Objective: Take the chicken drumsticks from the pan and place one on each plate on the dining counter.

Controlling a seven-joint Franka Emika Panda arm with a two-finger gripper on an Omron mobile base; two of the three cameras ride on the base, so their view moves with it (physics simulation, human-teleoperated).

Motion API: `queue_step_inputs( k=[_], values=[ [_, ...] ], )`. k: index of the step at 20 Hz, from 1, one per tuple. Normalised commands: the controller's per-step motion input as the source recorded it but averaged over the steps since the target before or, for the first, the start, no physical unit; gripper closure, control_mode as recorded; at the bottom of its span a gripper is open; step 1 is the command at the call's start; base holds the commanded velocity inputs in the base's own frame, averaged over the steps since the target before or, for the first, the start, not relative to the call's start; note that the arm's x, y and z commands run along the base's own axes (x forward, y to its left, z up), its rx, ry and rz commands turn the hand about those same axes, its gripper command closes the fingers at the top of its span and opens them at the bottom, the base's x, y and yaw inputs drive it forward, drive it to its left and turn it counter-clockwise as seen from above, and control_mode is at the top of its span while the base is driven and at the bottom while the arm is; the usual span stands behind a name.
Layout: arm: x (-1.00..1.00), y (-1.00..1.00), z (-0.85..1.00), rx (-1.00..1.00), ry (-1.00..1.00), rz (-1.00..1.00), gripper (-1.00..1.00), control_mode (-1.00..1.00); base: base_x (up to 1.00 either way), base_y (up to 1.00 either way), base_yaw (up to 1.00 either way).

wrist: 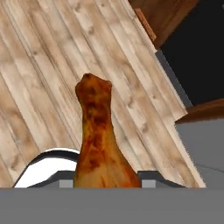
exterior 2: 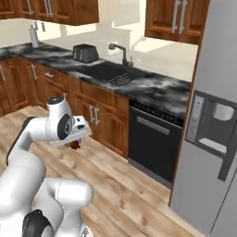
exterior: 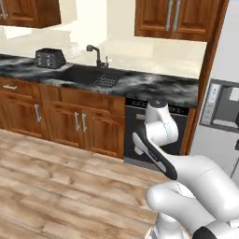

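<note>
Clearly mid-carry: from the left base view the arm stands before the dishwasher [exterior: 154, 135]. Right base view adds the hand [exterior 2: 74, 144] before the wooden lower cabinets, something reddish beneath. Hand view reveals the drumstick [wrist: 98, 140] grasped above floorboards [wrist: 39, 78]; it should stay level, grip firm, until a plate appears.

Open wood floor [exterior: 56, 177] below; cabinets [exterior: 70, 116], dishwasher [exterior 2: 152, 143] ahead.

One drumstick [wrist: 99, 144] is golden-brown with dark red spots. It stands up between the tool's tips, thin end up, above the wood floor.
</note>
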Motion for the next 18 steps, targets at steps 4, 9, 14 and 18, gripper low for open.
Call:
queue_step_inputs(
  k=[4, 9, 14, 18],
  values=[
    [0.00, 0.00, 0.00, 0.00, 0.00, 0.00, 1.00, 1.00, 0.18, 0.05, -0.95],
    [0.00, 0.00, 0.00, 0.00, 0.00, 0.00, 1.00, 1.00, 0.20, 0.01, -0.54],
    [0.00, 0.00, 0.00, 0.00, 0.00, 0.00, 1.00, 1.00, 0.17, 0.07, -0.41],
    [0.00, 0.00, 0.00, 0.00, 0.00, 0.00, 1.00, 1.00, 0.10, 0.03, -0.13]
  ],
)
